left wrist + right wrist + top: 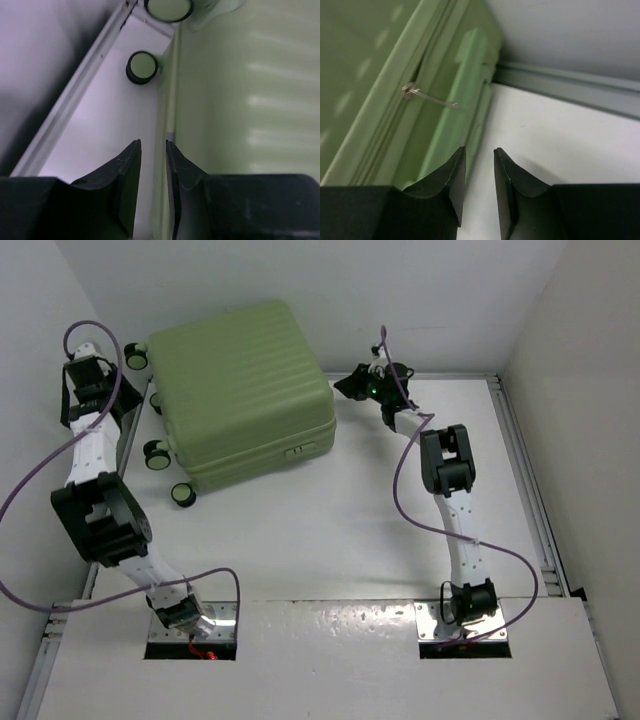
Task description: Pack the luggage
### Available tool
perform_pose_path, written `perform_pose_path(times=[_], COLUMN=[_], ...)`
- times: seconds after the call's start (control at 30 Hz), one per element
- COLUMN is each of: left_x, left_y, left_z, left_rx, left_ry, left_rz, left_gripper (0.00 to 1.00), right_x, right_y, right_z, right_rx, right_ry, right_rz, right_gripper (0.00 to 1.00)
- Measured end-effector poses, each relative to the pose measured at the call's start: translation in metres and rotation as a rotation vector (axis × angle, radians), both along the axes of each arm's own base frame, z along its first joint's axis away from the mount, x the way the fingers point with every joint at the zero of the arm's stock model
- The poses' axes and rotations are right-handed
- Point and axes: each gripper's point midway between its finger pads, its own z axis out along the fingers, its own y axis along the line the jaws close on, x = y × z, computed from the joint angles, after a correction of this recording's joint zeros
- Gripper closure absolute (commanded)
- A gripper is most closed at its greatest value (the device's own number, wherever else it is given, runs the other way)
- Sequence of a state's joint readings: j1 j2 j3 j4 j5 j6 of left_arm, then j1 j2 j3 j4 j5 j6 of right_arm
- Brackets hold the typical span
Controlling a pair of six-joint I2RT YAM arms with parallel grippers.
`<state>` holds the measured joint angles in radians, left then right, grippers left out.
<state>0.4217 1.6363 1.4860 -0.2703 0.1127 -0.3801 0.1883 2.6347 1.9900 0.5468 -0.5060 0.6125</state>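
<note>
The luggage (240, 390) lies flat and closed at the back left of the table (340, 530), ribbed green shell facing up, right by the rear wall. I've got the left gripper (153, 145) down at the wheel end, hanging just off the shell's edge, its jaws only a narrow slit apart with nothing between them. The right gripper (479, 150) sits at the opposite side, near the case's green side handle (462, 100), jaws likewise barely parted and empty. Two black-and-green wheels (142, 66) show ahead of the left fingers. Smallest of all, a metal zipper pull (411, 90) sticks out from the seam.
</note>
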Motion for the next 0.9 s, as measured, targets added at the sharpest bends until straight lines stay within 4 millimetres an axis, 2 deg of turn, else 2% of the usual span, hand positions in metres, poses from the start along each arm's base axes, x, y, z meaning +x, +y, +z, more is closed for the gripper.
perform_pose_path(times=[0.13, 0.2, 0.3, 0.43, 0.57, 0.7, 0.9], left_x=[0.024, 0.032, 0.047, 0.07, 0.086, 0.091, 0.111], left_y=[0.002, -0.004, -0.018, -0.015, -0.014, -0.017, -0.03], left_z=[-0.058, -0.084, -0.108, -0.115, -0.114, -0.114, -0.118], left_rx=[-0.063, -0.099, -0.141, -0.117, -0.074, -0.033, 0.054], left_ry=[0.093, 0.129, 0.152, 0.143, 0.124, 0.12, 0.094], left_rz=[-0.02, -0.048, -0.113, -0.158, -0.207, -0.249, -0.32], left_gripper=[0.65, 0.59, 0.55, 0.52, 0.52, 0.52, 0.51], right_x=[-0.017, -0.024, -0.038, -0.046, -0.069, -0.107, -0.187], right_y=[0.03, 0.044, 0.058, 0.057, 0.053, 0.047, 0.048], right_z=[-0.001, 0.001, -0.004, -0.004, -0.001, 0.002, 0.007], right_rx=[0.016, 0.029, 0.052, 0.08, 0.097, 0.098, 0.097], right_ry=[0.022, 0.018, 0.025, 0.0, -0.023, -0.026, -0.015], right_rz=[0.083, 0.12, 0.168, 0.197, 0.225, 0.267, 0.416], right_gripper=[0.66, 0.64, 0.64, 0.64, 0.64, 0.64, 0.61])
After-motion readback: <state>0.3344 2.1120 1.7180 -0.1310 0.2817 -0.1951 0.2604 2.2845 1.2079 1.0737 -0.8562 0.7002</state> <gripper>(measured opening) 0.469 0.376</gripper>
